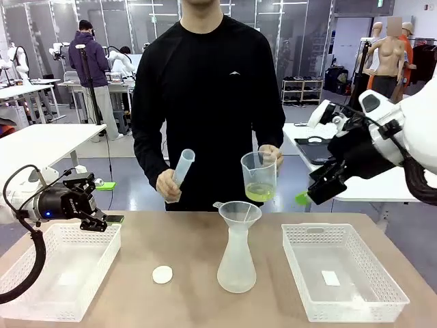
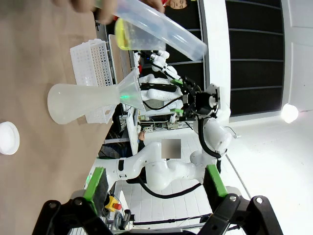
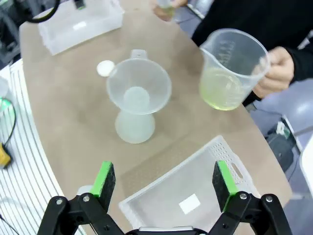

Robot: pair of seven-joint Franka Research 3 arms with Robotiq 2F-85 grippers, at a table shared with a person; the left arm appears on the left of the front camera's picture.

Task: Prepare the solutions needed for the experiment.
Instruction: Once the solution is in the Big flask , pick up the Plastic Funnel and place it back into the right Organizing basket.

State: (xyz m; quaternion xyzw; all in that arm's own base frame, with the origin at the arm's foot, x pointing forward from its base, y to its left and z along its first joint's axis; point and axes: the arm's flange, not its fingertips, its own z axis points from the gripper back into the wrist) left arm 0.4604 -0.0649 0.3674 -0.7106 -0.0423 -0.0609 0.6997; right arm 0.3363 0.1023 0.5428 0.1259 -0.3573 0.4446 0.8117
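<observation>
The pale yellow-green liquid [image 1: 259,193] lies as a shallow layer in the bottom of a clear measuring cup [image 1: 259,174], held upright by the person's hand [image 1: 272,155] just right of the frame's centre; the person's other hand [image 1: 166,186] holds a slanted clear tube [image 1: 184,166] left of centre. Below the cup and slightly to its left a funnel [image 1: 240,212] sits in the neck of a frosted flask [image 1: 236,263] standing on the table [image 1: 177,236]; cup and funnel are near but apart, so the pour would, I judge, need the cup brought a little left and tipped that way. The person's hand is by far the nearest to the liquid; of the robot's two, the right gripper [image 3: 163,180] is the closer, hanging at the right of the front view with its jaws wide and empty; the left gripper [image 2: 155,185] is well apart at the lower left, above a white basket [image 1: 41,301], also wide and holding nothing. A small white disc [image 1: 162,275] lies on the table left of the flask.
</observation>
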